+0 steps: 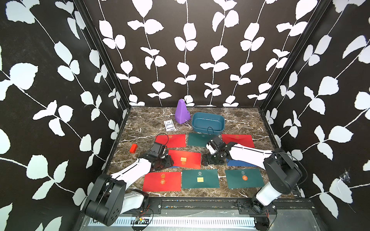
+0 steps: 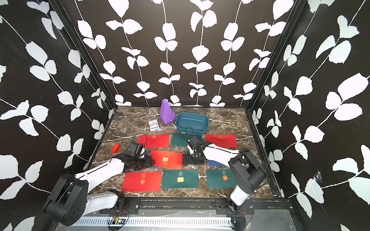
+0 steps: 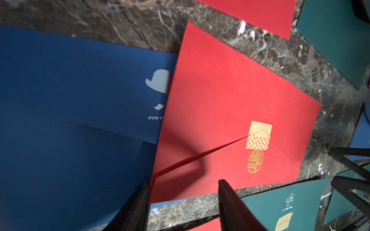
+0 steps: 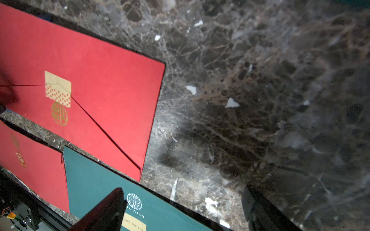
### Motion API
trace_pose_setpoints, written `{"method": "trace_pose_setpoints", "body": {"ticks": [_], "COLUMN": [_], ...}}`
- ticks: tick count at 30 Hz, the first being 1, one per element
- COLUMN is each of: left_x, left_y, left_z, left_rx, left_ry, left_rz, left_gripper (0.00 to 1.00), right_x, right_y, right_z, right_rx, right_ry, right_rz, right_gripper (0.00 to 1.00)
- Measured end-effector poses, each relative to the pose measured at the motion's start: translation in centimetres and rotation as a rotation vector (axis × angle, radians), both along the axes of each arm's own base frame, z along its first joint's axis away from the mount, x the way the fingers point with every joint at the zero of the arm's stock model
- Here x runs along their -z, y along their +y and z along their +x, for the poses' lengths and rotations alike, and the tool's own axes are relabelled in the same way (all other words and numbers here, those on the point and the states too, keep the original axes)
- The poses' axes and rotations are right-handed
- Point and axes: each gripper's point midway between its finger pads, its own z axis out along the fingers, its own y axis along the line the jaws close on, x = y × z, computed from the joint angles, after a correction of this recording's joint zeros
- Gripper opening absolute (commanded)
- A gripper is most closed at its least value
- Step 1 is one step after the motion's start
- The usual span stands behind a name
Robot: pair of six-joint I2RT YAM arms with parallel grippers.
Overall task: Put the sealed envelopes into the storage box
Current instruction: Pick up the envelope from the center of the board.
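— Where the left end effector (image 3: pixel 184 181) sits, what's listed?
— Jaws partway apart astride one corner of the red paper envelope (image 3: pixel 220 96), gold square sticker, on the marble bench (image 1: pixel 240 124).
— And right end effector (image 4: pixel 183 188)?
— Spread wide, empty. Shallow teal plastic tub (image 1: pixel 207 131) behind.

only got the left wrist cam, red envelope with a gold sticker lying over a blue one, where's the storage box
observer: The storage box is at the far side of the table, next to a purple pyramid-shaped object.
operator: anything in it
observer: It looks empty in both top views.
operator: where's the right end effector
observer: The right end effector is low over the table, open, beside the right-arm end of that red envelope.
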Motion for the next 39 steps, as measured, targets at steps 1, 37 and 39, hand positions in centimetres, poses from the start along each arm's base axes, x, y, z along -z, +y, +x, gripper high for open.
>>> {"method": "trace_pose_setpoints", "body": {"ticks": [1,37,39], "left_x": [0.0,-1.9,-1.2], "left_y": [0.0,0.9,0.4], "left_z": [0.1,0.3,0.3], "left_rx": [-0.001,-0.016,-0.008], "left_ry": [-0.001,-0.049,-0.033], "left_rz": [0.0,0.037,0.019], "left_gripper": [0.49,0.42,0.38], "right_x": [0.0,-0.1,-0.1], "right_y": [0.0,0.7,0.7], "right_z": [0.0,0.7,0.7], "right_rx": [0.0,-0.02,-0.022], "right_ry": [0.0,-0.034,-0.035], "right_rz": [0.001,0.02,0.02], "right_gripper": [0.92,0.92,0.92]}}
